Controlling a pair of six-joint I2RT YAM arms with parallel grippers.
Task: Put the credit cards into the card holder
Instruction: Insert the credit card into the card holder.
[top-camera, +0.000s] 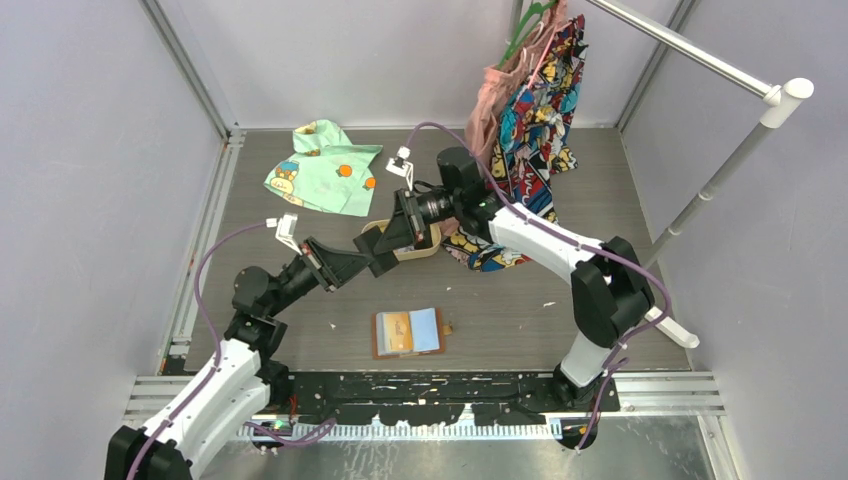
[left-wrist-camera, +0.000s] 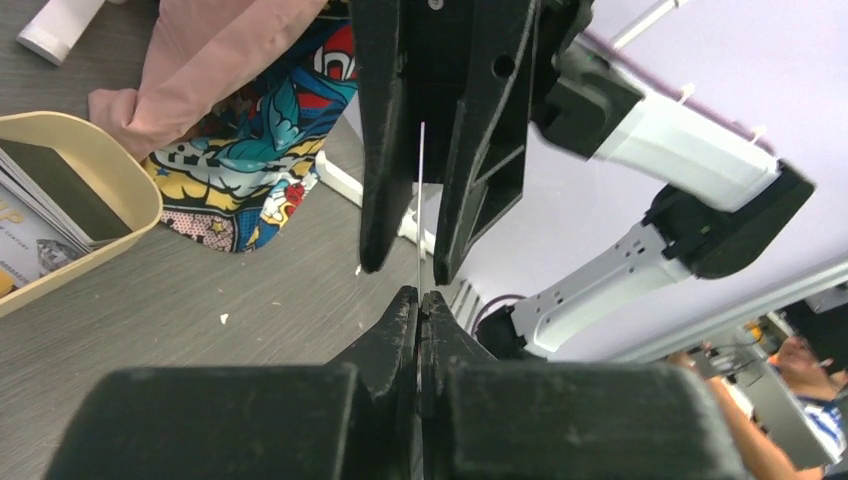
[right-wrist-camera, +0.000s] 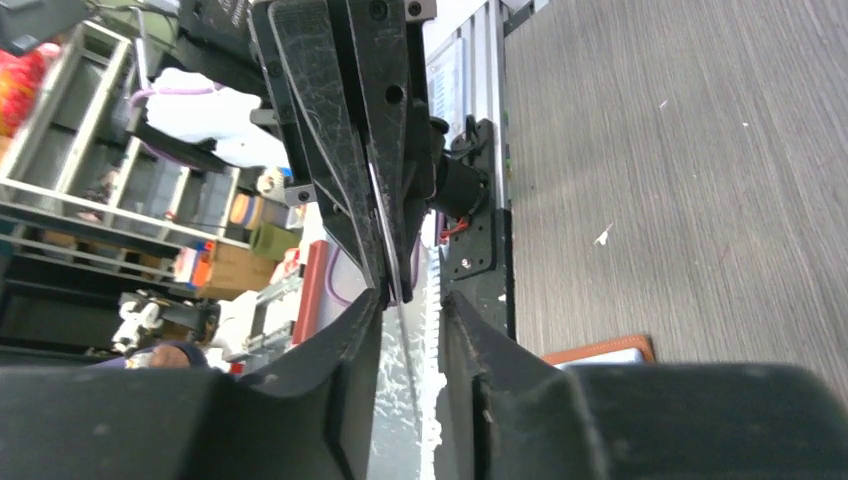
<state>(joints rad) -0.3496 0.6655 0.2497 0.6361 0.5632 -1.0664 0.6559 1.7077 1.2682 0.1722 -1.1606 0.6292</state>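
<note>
Left wrist view, item: credit card (left-wrist-camera: 421, 200), thin, stiff, light, likely slippery, best pinched across its flat faces; clamped edge-on in the closed left gripper (left-wrist-camera: 418, 305) above the middle of the tabletop (top-camera: 500, 300), right gripper (left-wrist-camera: 408, 272) parted around it, card holder (top-camera: 408, 333) open near the near edge.

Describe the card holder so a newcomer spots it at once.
On the table, look near the middle of the front edge. The card holder lies open there. Unlike the tan tray farther back, it is a flat brown rectangle holding an orange card and a blue card.
</note>
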